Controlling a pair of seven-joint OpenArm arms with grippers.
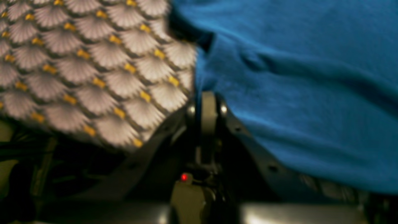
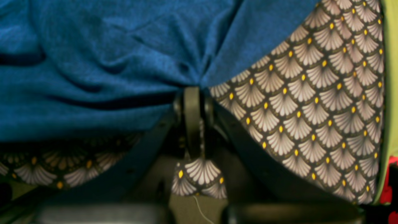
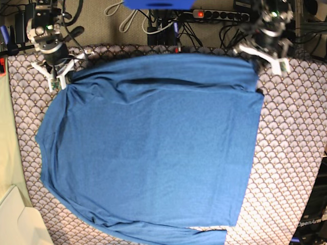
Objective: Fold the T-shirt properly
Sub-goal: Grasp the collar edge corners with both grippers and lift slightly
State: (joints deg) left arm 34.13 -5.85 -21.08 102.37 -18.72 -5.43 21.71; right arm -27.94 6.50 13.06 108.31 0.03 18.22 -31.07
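The blue T-shirt lies spread on a tablecloth with a fan-scale pattern, with creases along its far edge. My left gripper is at the shirt's far right corner. In the left wrist view, the left gripper is shut, pinching the edge of the blue fabric. My right gripper is at the far left corner. In the right wrist view, the right gripper is shut on a gathered bunch of the shirt.
A power strip and cables lie behind the table's far edge. A pale board sits at the near left corner. A green strip borders the cloth in the right wrist view.
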